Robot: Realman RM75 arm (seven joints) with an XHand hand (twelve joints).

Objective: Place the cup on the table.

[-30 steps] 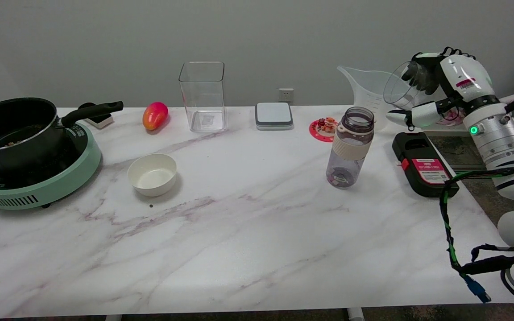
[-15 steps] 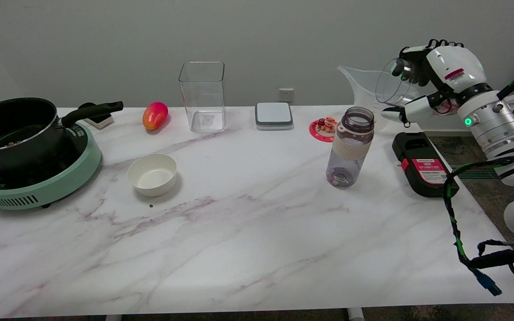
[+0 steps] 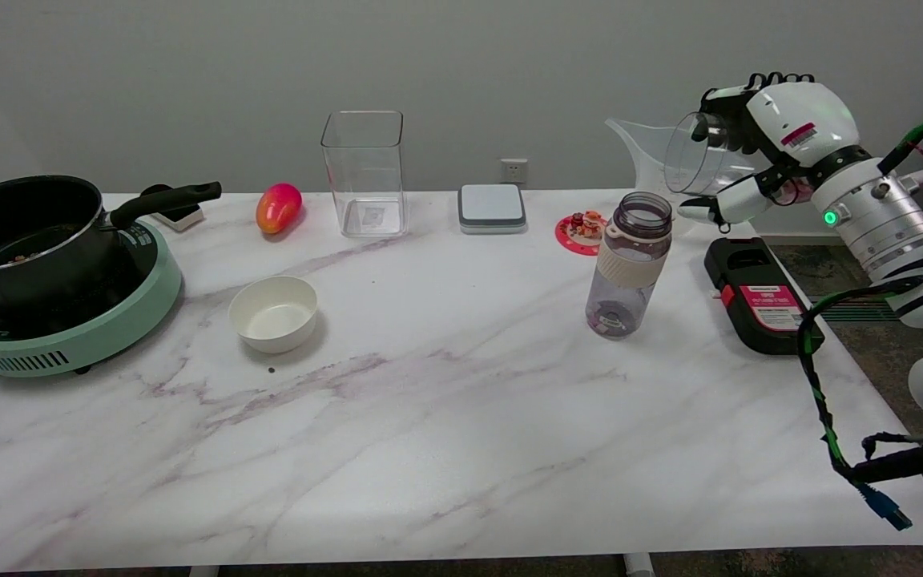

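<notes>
My right hand (image 3: 758, 132), fingers wrapped round the clear cup (image 3: 698, 154), has carried it leftward and slightly higher, tilted mouth-left above the table's (image 3: 461, 417) far right edge beside the bottle (image 3: 630, 264), nearing placement; the red label on the black case (image 3: 759, 292) is unreadable.

The right hand (image 3: 758, 132) holds a clear cup (image 3: 692, 154) in the air above the counter (image 3: 445, 417), tilted with its mouth toward the left. Just below stands a purple-tinted bottle (image 3: 628, 264), with a black case (image 3: 759, 295) beside it. Farther left sit a white bowl (image 3: 273, 313), a pot (image 3: 25, 236) on a green cooker (image 3: 85, 340), a mango (image 3: 278, 207) and a clear container (image 3: 364, 172).
</notes>
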